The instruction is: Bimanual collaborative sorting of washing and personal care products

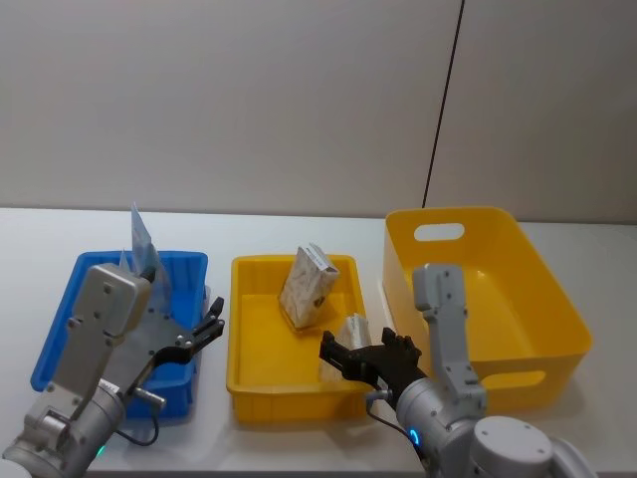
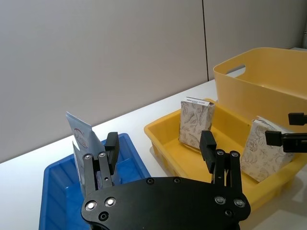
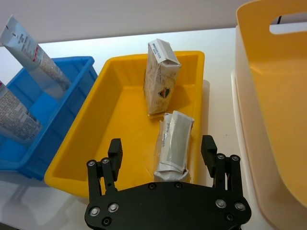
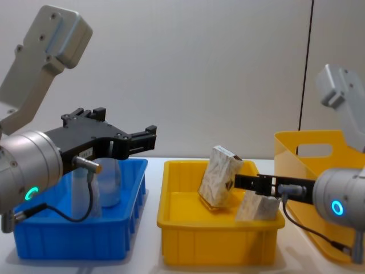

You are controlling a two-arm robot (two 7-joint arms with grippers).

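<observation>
Sorting looks nearly done; both tools hang open.
The tubes [image 1: 140, 244] stand in the blue tray [image 1: 60, 329] near the left tool [image 1: 202, 332]. The upright pack [image 1: 307, 287] and lying pack [image 1: 350, 329] sit in the yellow tray [image 1: 249, 378], by the right tool [image 1: 366, 351]. Nothing loose seems left on the surface [image 1: 299, 227].

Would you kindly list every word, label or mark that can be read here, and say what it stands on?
No text can be read well enough to quote.
Tubes in the blue tray: lines of fine print, too small to read.
Farther pack in the yellow tray: dark emblem and a printed top strip, blurred.
Nearer pack, by the open right hand: a faint printed line, unreadable.
</observation>
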